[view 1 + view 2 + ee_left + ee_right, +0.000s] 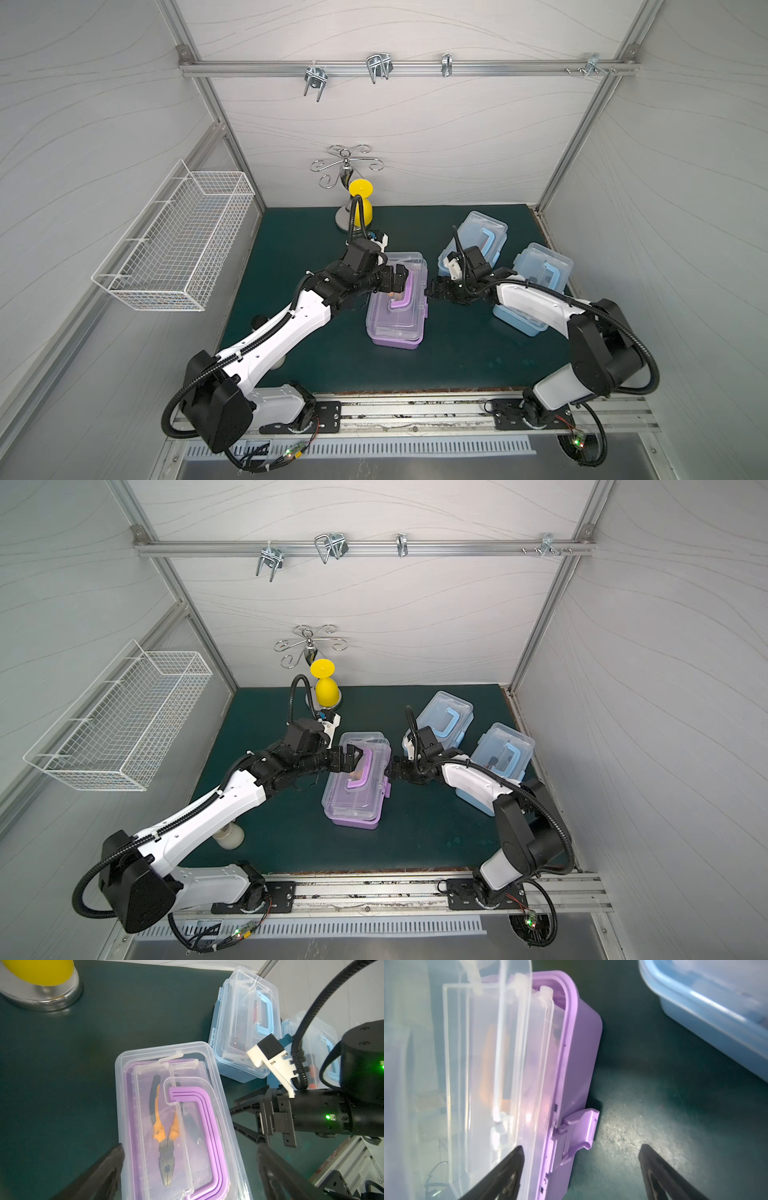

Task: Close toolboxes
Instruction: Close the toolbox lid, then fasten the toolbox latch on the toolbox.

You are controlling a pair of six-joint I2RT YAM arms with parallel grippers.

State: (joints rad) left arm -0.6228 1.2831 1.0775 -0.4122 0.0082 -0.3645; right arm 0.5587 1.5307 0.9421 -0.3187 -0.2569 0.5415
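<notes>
Box: purple plastic toolbox (pixel 397 316), clear lid (pixel 145 1055), mid tabletop (pixel 457 353); purple latch (pixel 579 1128) unclipped.
Handling: light, stiff, slick; probably skids; pin lid, flip latch.
Left hand (pixel 189 1147): spread over lid, empty.
Right hand (pixel 581 1147): spread at latch, empty.

I find my left gripper (pixel 190 1153) spread wide, with one dark fingertip (pixel 116 1159) on each side of the purple box (pixel 133 1093). The box lies on the green mat (pixel 62 1084). Its clear lid (pixel 166 1049) is down, but it is not latched. A purple handle (pixel 209 1126) lies flat on top, and orange-and-black pliers (pixel 164 1140) show through. The right gripper (pixel 239 1115) sits just beside the box, jaws apart and empty. Beyond stand a light blue box (pixel 234 1028) and a second blue box (pixel 320 1028), partly hidden. A yellow object (pixel 41 972) sits on a round metal base (pixel 62 999).
</notes>
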